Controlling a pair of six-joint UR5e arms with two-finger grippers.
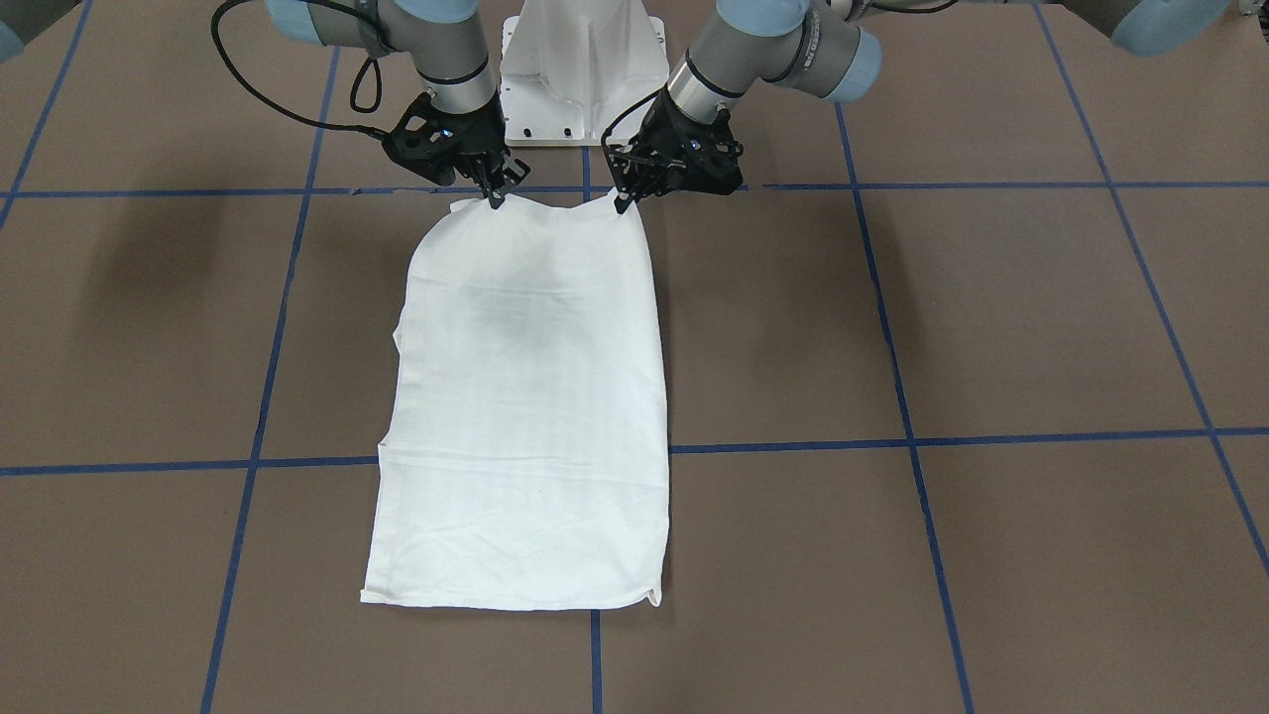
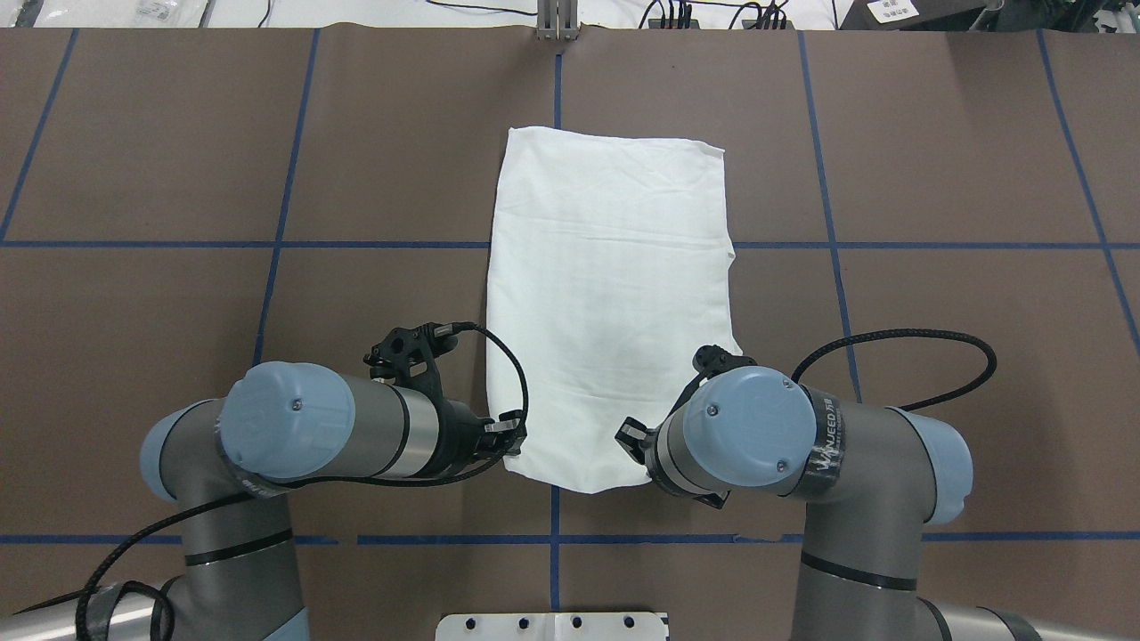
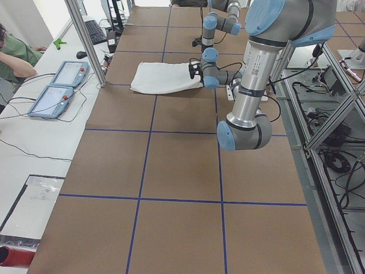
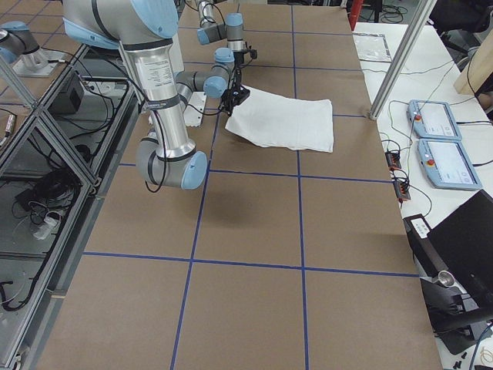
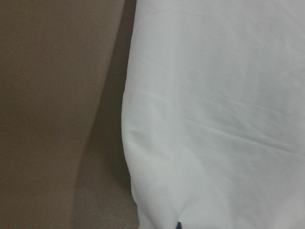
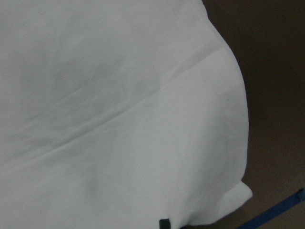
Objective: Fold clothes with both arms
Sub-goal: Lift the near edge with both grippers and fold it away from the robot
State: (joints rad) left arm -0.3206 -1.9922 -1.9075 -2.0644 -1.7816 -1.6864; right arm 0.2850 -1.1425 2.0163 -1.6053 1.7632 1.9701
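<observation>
Pinching robot-side corners of the T-shirt [image 1: 525, 397]: left tool [image 1: 625, 201], right tool [image 1: 493, 196].

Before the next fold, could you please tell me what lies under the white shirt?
Only the brown table shows around the shirt, with blue tape lines running beneath it. Whatever lies between its folded layers is hidden.

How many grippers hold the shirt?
2. The left gripper pinches one corner of the shirt at the edge nearest the robot. The right gripper pinches the other corner of that edge. None seems hidden.
</observation>
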